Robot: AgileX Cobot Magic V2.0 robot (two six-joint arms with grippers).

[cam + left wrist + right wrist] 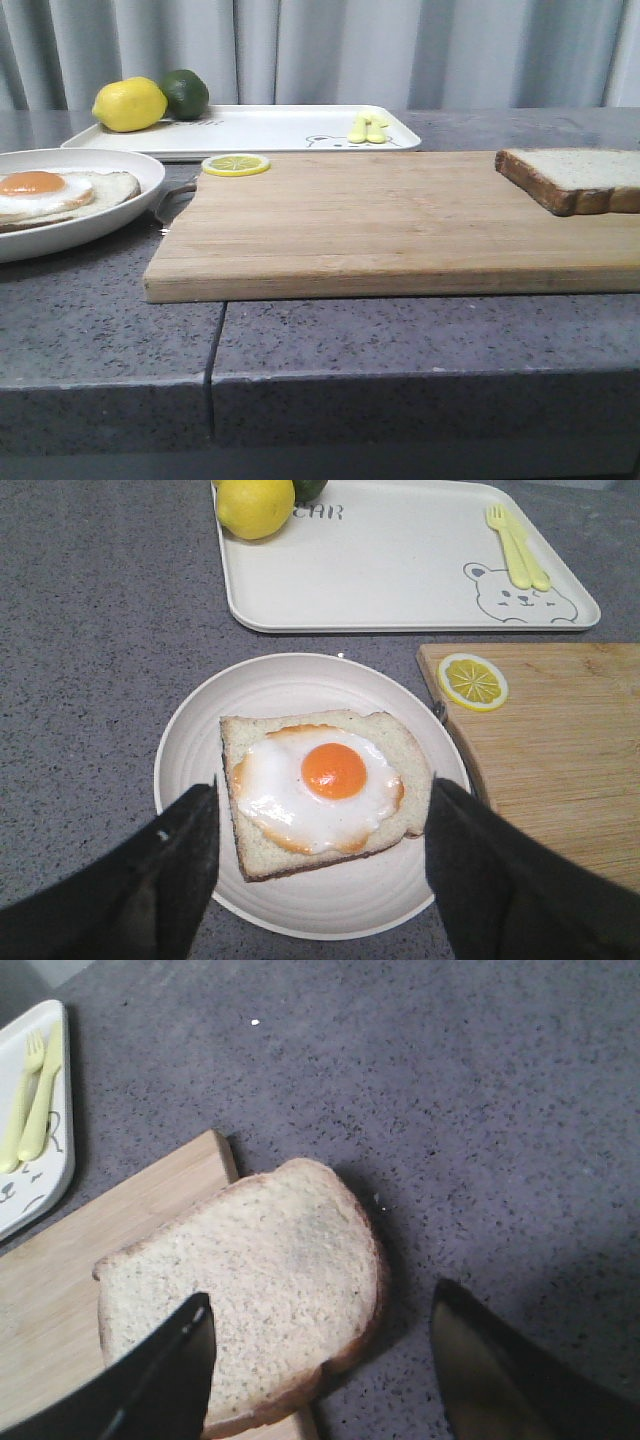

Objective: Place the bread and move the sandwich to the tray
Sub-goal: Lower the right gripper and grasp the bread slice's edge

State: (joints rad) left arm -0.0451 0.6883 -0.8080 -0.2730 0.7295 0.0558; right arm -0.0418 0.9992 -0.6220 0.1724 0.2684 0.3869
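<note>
On my far left sits the round white plate [120, 215], and on it the open sandwich [325, 790]: one crusted slice with a fried egg [320, 785] on top, yolk up. My left gripper [320, 880] hangs just above it with its fingers spread wide, one either side of the slice and holding nothing.

Behind the plate lies the bear-printed tray [270, 130], with a lemon [129, 104] and an avocado [186, 93] in its left corner and a small yellow fork and knife [367, 129] toward its right end. A lemon slice [236, 164] rests on the far-left corner of the wooden cutting board [380, 225], which fills the middle of the table.

At the far right is the loose bread [250, 1290], flat on the right end of the board with one corner overhanging the edge onto the grey counter [480, 1110]. My right gripper [320, 1360] is over it, also spread and empty: one finger sits above the slice's face, the other out past its overhanging crust.

So the right arm is clearly the nearer one for the pickup. I judge the bread lies directly under that claw, and its destination, the egg, is well apart to the left, clear across the board. The overhang looks like my easiest place to grip.
</note>
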